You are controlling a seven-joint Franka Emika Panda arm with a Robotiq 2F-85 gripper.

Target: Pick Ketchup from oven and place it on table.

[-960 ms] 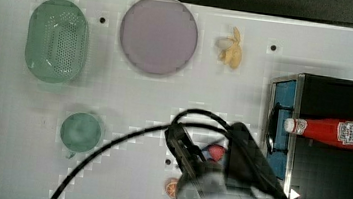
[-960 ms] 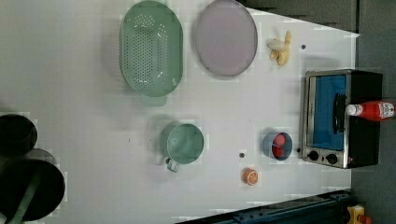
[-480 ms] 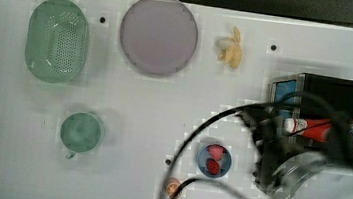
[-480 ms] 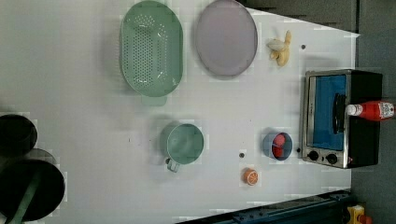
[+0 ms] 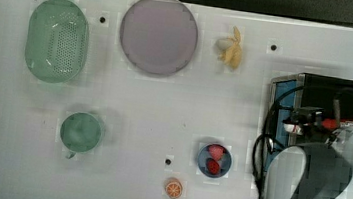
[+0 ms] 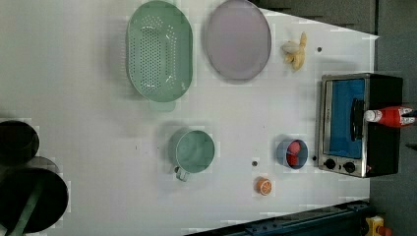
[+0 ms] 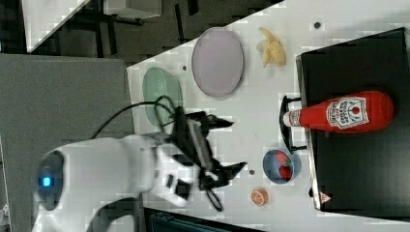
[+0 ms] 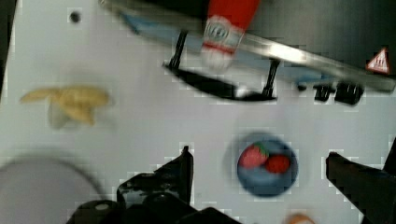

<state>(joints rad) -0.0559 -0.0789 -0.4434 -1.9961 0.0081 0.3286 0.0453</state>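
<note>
White surface (image 7: 251, 111) fills the scene, matte, dotted with dark holes. Over it in the right view's lower middle hangs the pincer (image 7: 227, 145), its black fingers spread wide, empty. Off to the right of the frame lies the ketchup (image 7: 341, 114), a slim glossy red bottle on its side atop the oven (image 7: 358, 183), well apart. Its long axis runs across the frame, white cap toward the pincer and overhanging the oven's front. Near the oven sits a small blue bowl (image 7: 280, 166).
</note>
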